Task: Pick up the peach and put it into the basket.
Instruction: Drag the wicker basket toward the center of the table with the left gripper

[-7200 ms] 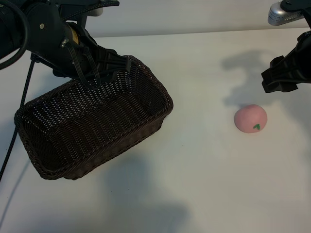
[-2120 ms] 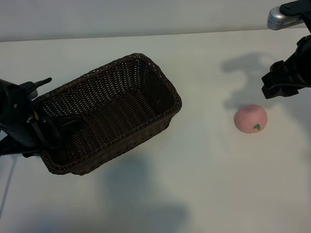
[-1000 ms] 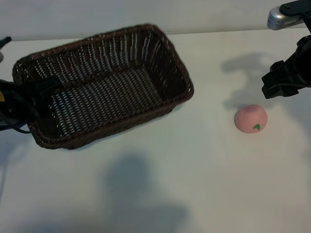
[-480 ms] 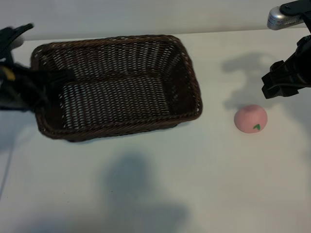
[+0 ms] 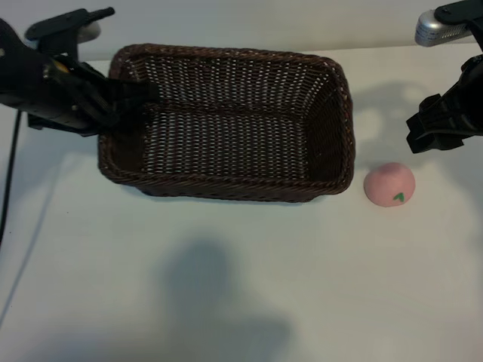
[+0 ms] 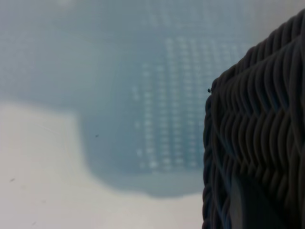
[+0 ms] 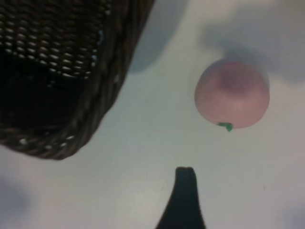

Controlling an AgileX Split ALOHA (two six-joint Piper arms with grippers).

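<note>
Two claws show in the exterior view: the left claw (image 5: 124, 102), at upper left, pinches the short end wall of the basket (image 5: 226, 185), which fills the upper middle of the tabletop (image 5: 241, 286). The peach (image 5: 389, 184) lies just right of the basket, apart from it. The right claw (image 5: 441, 124) hangs closed, up and to the right of the peach.
</note>
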